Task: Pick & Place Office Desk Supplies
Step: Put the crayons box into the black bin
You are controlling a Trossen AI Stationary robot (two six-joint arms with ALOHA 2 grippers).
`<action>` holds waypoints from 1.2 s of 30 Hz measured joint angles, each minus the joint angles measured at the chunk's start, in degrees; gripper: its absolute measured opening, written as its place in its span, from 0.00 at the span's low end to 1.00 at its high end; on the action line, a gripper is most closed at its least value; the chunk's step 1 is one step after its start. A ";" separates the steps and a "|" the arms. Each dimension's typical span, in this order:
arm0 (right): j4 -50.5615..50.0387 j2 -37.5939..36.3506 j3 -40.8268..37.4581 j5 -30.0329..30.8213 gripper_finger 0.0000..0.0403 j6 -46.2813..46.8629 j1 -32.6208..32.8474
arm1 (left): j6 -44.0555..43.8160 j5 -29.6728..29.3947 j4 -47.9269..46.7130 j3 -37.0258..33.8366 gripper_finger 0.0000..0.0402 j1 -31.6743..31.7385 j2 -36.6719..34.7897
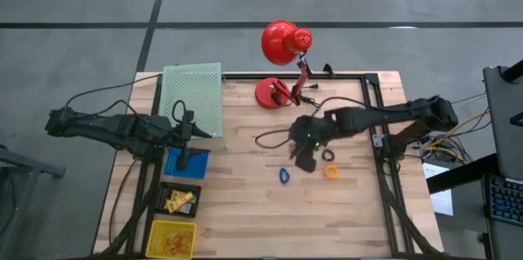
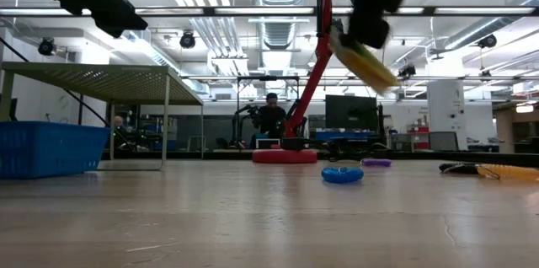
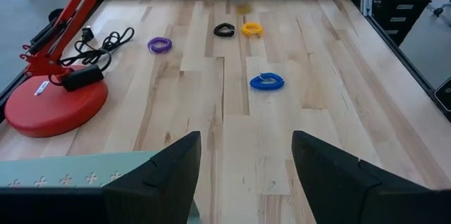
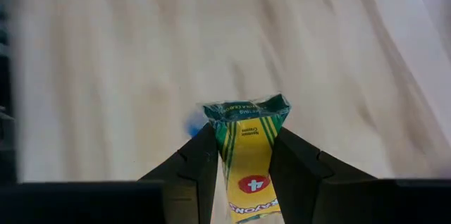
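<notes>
Right pincer [image 4: 243, 157] clamping on yellow crayon packet [image 4: 248, 160], hanging above table [image 1: 245, 203] at centre frame, near blue ring [image 1: 283, 176], orange ring [image 1: 331, 172]. Left pincer [image 3: 243, 175] waiting, fingers apart, at left beside blue bin [image 1: 186, 162].

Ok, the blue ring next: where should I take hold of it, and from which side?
Grip the blue ring across its band at one edge, coming straight down. It lies flat on the table, apart from the other rings, so one finger can drop into its open centre.

Two dark, cable-trailed jointed arms
</notes>
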 joint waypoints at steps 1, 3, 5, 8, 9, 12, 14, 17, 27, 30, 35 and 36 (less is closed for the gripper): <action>4.22 -0.01 -0.34 0.03 0.27 -0.57 1.19 | 0.01 0.00 0.01 0.00 0.57 0.00 0.00; 11.68 0.01 -1.01 0.20 0.27 -2.22 3.40 | 0.01 0.00 0.00 0.00 0.57 0.01 0.00; 20.06 0.05 -1.70 0.98 0.27 -3.02 5.51 | 0.01 0.00 0.00 0.00 0.57 0.01 0.00; 34.19 0.05 -3.35 4.73 0.27 -4.08 8.58 | 0.01 0.00 0.00 0.00 0.57 0.01 0.00; 38.55 0.05 -4.05 6.47 0.27 -5.02 9.53 | 0.00 0.00 0.00 0.00 0.57 0.01 0.00; 51.85 0.50 -6.68 12.00 0.27 -11.40 12.09 | 0.01 0.00 0.00 0.00 0.57 0.00 0.00; 59.71 1.15 -8.34 14.53 0.27 -15.82 13.46 | 0.01 0.00 0.02 0.00 0.57 -0.01 0.00; 71.04 3.93 -10.19 15.65 0.27 -20.25 14.58 | 0.00 0.00 -0.02 0.00 0.57 0.00 0.02; 90.77 21.38 -6.05 15.84 0.27 -27.02 14.85 | 0.01 0.00 -0.39 0.00 0.57 0.00 0.04; 93.10 27.03 -1.81 15.83 0.27 -31.65 14.86 | 0.00 0.00 -0.42 0.00 0.57 -0.01 0.03; 93.36 35.20 6.05 15.83 0.27 -31.61 14.89 | 0.00 0.00 -0.72 0.00 0.57 -0.01 0.02; 93.37 36.66 7.88 15.81 0.27 -30.97 14.89 | 0.01 0.00 -0.76 0.00 0.57 0.00 0.02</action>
